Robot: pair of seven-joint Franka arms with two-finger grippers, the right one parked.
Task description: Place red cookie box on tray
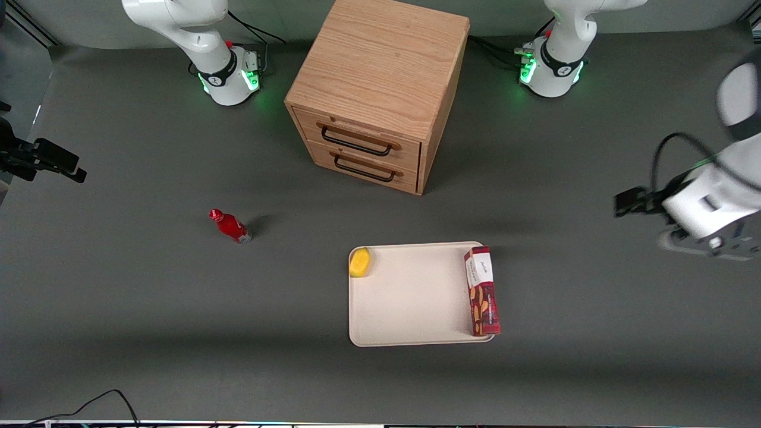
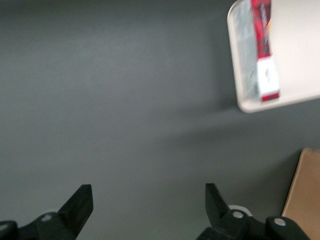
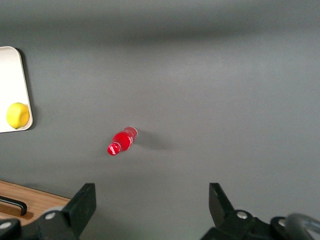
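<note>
The red cookie box (image 1: pixel 483 291) rests on the cream tray (image 1: pixel 416 297), along the tray's edge nearest the working arm, with its white end panel toward the wooden drawer cabinet. My left gripper (image 1: pixel 686 217) hangs above bare table, well off the tray toward the working arm's end. In the left wrist view the gripper (image 2: pixel 148 187) is open and empty over the grey table, with the box (image 2: pixel 262 40) and the tray (image 2: pixel 300 50) away from the fingers.
A yellow round fruit (image 1: pixel 359 262) sits in the tray corner nearest the parked arm and the cabinet. A small red bottle (image 1: pixel 230 226) stands on the table toward the parked arm's end. A wooden two-drawer cabinet (image 1: pixel 380 77) stands farther from the front camera than the tray.
</note>
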